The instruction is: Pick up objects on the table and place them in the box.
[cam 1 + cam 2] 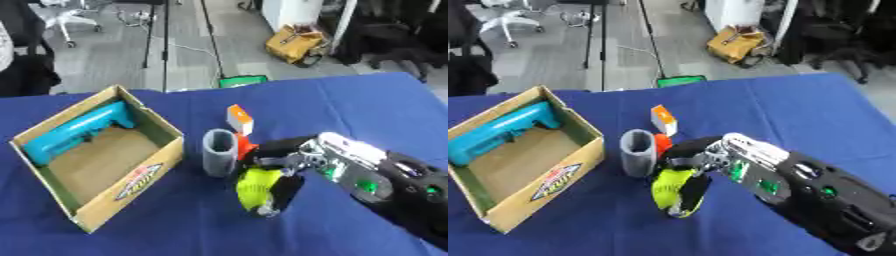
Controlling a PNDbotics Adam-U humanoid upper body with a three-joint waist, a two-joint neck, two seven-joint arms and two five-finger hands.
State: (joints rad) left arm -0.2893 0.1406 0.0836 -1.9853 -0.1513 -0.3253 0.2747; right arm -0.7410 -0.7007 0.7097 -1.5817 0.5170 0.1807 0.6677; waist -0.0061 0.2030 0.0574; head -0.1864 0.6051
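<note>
The robot's right arm comes in from the lower right, its black forearm with silver and green-lit parts slanting up and to the left across the blue-covered counter (367,110). The right hand (689,159) sits at the middle of the scene, turned downward, with its fingers curled round a yellow-green object (256,189). The object hangs below the palm; whether it touches the counter cannot be told.

Just to the left of the hand stands a grey cup (220,152), upright with its mouth open to the top. A red object (246,146) lies right behind the cup, wedged between it and the hand, mostly hidden. A little farther back is a small orange and white box (239,119), tilted, apart from the hand.

At the left of the counter is an open cardboard box (131,187), set askew, with a printed label on its near wall. Inside, a teal tool-shaped object (74,132) lies along the far-left wall, and the rest of the box floor is bare.

The left hand shows in neither view.
</note>
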